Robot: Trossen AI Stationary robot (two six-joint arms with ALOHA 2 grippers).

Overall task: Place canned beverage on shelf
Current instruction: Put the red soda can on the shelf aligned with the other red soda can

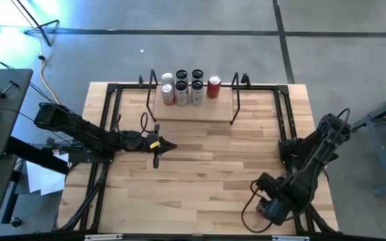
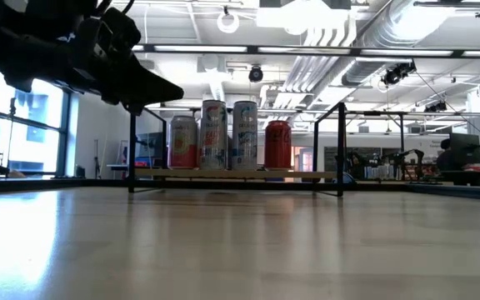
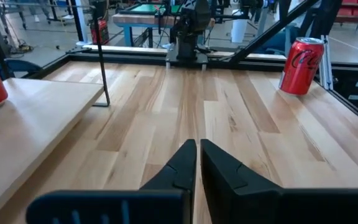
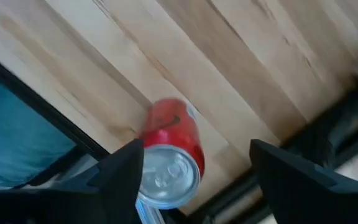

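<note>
The right pincer (image 4: 194, 168) hangs over the near right corner of the worktop (image 1: 206, 174), its fingers spread wide and holding nothing. Between those fingers, seen from above in the right wrist view, stands a red can (image 4: 169, 163), upright with its silver top facing the camera, so its long axis runs roughly along the pincer's line of approach. The can sits close to the worktop's black edge frame. In the high view this corner is mostly covered by the right arm, and the can cannot be made out there.

The left pincer (image 1: 169, 145) hovers near the worktop's middle, well apart from the can, its fingers nearly together and empty.

The right arm is clearly the nearer. The shelf (image 1: 193, 112) lies at the far edge, already carrying several cans (image 1: 181, 90), so the carry would run diagonally away across the worktop.
</note>
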